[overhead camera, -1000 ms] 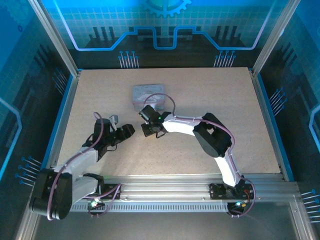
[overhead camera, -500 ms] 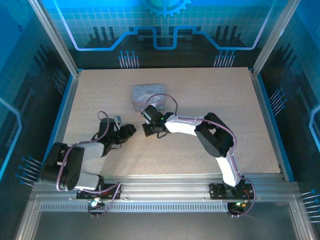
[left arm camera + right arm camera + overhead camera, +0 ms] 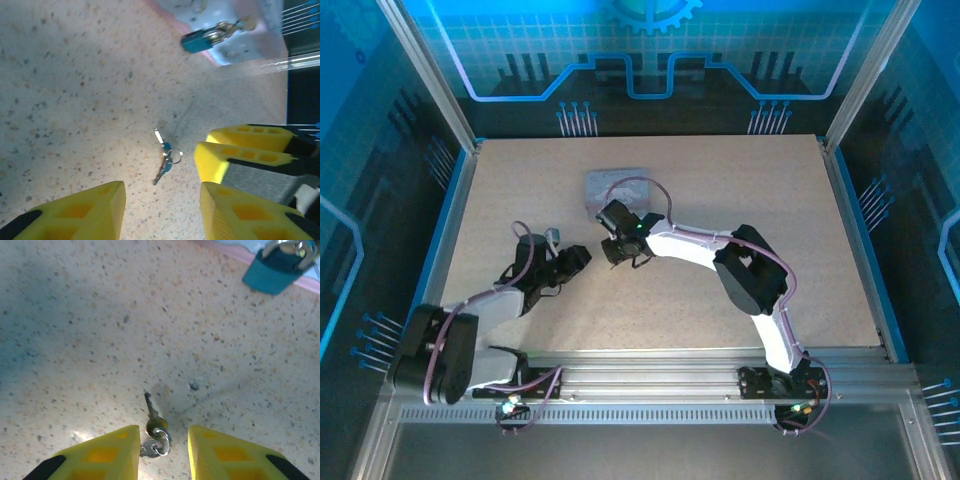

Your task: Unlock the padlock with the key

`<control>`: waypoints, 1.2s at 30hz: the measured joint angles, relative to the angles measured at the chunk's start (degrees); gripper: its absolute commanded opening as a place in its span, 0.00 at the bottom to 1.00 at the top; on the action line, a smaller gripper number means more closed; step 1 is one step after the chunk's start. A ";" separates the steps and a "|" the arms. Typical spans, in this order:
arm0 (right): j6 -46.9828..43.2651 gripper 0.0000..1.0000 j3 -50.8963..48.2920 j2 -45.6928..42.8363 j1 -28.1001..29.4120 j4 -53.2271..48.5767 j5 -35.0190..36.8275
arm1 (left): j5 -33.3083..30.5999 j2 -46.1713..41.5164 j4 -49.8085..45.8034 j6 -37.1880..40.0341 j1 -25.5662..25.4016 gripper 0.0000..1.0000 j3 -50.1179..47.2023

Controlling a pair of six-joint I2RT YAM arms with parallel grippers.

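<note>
The key (image 3: 151, 413), a small dark one on a ring (image 3: 161, 442) with a second key, lies flat on the table. My right gripper (image 3: 162, 440) stands open just above it, one yellow fingertip on each side and not touching. In the left wrist view the key (image 3: 163, 161) lies ahead of my open left gripper (image 3: 161, 200), with the right gripper's yellow fingers (image 3: 240, 150) beside it. The bluish padlock (image 3: 202, 39) (image 3: 276, 267) hangs by its silvery shackle at the edge of the pale tin (image 3: 615, 185). From above, the left gripper (image 3: 582, 257) and right gripper (image 3: 613, 256) face each other closely.
The speckled table (image 3: 740, 200) has open room right of and behind the arms. Aluminium frame posts and blue panels wall it in. The right arm's elbow (image 3: 750, 280) rises over the middle right.
The right gripper's jaws have parted, and the key now lies loose on the table between them. The left gripper's jaws have narrowed somewhat and its arm has shifted slightly.
</note>
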 measured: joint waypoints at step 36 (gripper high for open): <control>-4.85 0.22 21.49 14.69 1.79 -21.77 2.73 | -4.72 -9.18 -11.26 5.27 0.00 0.48 0.87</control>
